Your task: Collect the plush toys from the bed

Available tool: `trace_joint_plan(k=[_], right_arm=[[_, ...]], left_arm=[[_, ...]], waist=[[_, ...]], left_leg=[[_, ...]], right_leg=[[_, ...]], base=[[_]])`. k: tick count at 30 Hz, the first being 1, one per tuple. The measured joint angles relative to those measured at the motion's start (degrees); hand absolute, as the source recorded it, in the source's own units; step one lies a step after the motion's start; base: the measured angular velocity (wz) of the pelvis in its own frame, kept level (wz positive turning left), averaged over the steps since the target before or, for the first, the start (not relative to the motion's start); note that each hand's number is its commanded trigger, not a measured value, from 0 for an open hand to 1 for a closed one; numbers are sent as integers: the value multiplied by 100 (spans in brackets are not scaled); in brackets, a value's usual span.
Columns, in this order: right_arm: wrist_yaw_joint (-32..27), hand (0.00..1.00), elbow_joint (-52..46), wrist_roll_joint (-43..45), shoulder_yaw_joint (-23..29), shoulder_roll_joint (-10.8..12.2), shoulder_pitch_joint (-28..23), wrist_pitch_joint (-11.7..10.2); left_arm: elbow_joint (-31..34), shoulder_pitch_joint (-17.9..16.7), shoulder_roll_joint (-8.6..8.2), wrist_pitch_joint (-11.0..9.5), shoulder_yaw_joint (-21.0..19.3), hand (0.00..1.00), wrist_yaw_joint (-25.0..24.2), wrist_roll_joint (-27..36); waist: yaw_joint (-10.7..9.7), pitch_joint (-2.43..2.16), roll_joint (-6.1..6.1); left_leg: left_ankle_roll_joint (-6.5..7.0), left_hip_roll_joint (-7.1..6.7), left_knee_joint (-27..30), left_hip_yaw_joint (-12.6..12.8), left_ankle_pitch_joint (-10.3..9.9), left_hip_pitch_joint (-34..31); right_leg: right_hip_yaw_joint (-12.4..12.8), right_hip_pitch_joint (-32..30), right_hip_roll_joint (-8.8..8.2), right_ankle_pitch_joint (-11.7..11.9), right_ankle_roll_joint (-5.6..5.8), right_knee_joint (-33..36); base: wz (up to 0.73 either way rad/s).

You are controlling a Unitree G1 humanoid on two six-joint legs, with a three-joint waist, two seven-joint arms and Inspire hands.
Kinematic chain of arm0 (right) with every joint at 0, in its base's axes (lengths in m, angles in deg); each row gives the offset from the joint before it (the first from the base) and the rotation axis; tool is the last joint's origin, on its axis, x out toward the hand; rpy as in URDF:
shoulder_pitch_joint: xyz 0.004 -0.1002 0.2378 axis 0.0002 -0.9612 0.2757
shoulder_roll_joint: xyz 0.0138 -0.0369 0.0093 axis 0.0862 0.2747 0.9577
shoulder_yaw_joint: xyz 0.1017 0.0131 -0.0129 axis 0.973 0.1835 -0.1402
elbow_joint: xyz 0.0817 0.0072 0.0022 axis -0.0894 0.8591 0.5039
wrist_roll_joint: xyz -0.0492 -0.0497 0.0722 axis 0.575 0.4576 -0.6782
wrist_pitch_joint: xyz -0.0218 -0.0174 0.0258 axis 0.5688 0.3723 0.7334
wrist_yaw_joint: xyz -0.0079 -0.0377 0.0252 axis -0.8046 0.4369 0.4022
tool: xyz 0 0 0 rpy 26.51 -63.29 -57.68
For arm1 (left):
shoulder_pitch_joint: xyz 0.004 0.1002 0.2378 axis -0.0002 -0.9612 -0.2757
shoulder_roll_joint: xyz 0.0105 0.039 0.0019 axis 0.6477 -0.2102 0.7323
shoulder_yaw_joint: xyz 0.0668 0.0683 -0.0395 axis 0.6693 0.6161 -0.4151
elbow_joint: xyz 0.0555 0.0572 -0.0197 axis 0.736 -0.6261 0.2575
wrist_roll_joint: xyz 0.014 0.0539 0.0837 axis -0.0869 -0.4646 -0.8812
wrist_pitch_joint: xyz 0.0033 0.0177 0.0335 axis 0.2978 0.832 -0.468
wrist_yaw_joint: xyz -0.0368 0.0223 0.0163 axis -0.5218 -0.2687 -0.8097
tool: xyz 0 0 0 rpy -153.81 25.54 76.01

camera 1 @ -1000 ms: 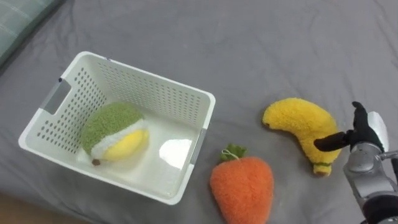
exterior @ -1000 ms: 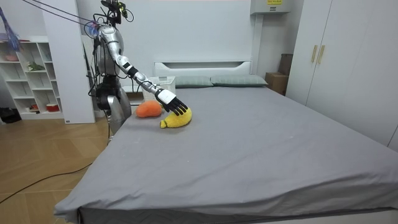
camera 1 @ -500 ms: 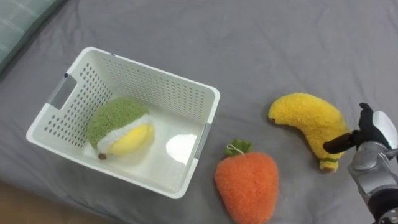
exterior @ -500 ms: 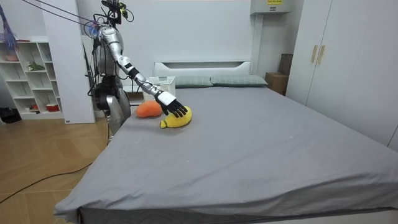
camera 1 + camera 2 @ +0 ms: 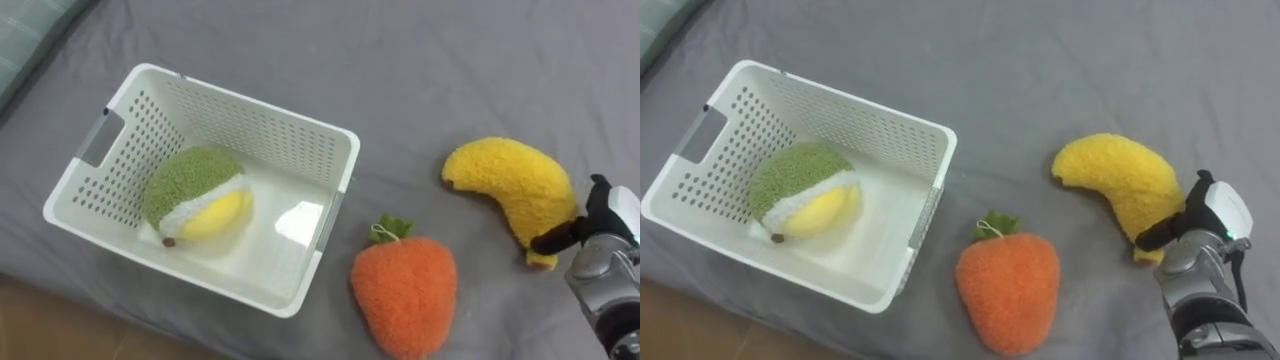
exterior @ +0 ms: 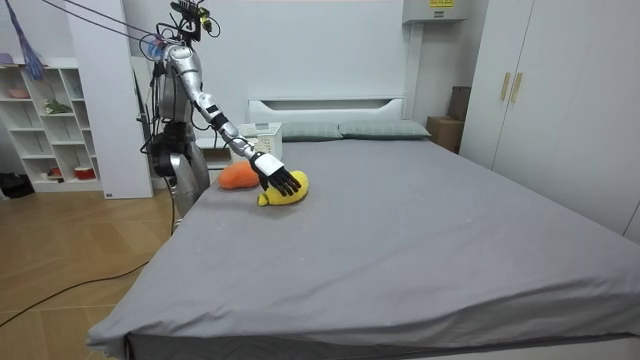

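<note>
Just beside the right robot hand [image 5: 605, 245] lies the banana toy [image 5: 510, 185].

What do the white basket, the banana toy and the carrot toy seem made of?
The basket looks like rigid moulded plastic, slightly glossy: evenly perforated walls, glare on its floor. The banana toy seems soft plush, fuzzy and matte. The carrot toy shows the same nubbly pile, with a green tuft.

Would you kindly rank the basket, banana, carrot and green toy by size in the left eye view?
1. basket
2. carrot and banana, about alike
3. green toy
</note>
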Motion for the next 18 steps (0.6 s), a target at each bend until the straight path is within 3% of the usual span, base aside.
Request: trace_joint_plan(k=[10,18], right_arm=[[-318,0,41,-394,32,0,270,0],[-655,0,16,-1216,104,-4,547,-127]], left_arm=[[-2,6,-14,-18,228,0,-23,87],[52,10,-32,-75,321,0,-99,66]], waist=[[13,75,125],[160,74,173]], left_leg=[[2,-42,46,-170,68,-275],[22,-81,13,-244,136,-493]], right_leg=[[-179,-174,-40,11,-18,8],[-290,-420,-84,11,-18,101]], base=[[9],[6]])
